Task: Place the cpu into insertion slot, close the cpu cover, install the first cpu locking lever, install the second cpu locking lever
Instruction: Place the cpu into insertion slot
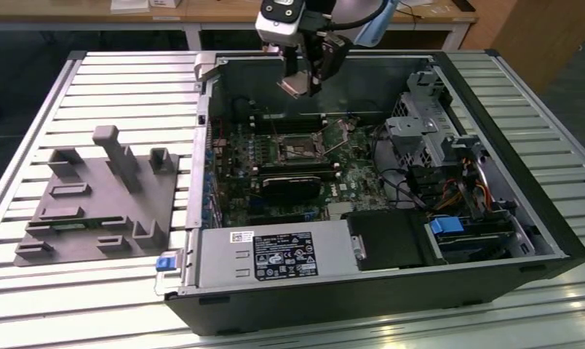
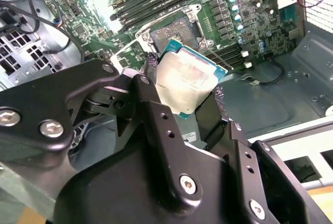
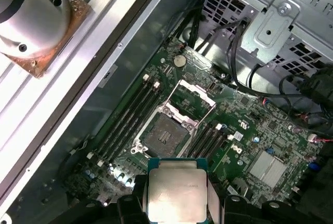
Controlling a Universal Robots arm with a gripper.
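Fingers (image 2: 150, 96) clamp flat silver-grey cpu (image 2: 187, 81)

Open PC case (image 1: 370, 305), PSU (image 1: 273, 258) w/ label, grey jig (image 1: 89, 211) on slatted table (image 1: 127, 80)

Table (image 1: 127, 80): you worked on pale metal slats.
Desk (image 1: 215, 11): wooden, it stood behind your table.
Floor (image 1: 579, 87): looked dark.
Cabinet (image 1: 535, 29): wooden, stood at the exterior view's right.

Gripper (image 2: 185, 89): matte black linked fingers (image 2: 156, 125), fastened with silver socket-head screws (image 2: 188, 184). Wrist housing (image 1: 278, 20), top centre of the exterior view: silver-grey, with a pale blue joint cap (image 1: 378, 30).
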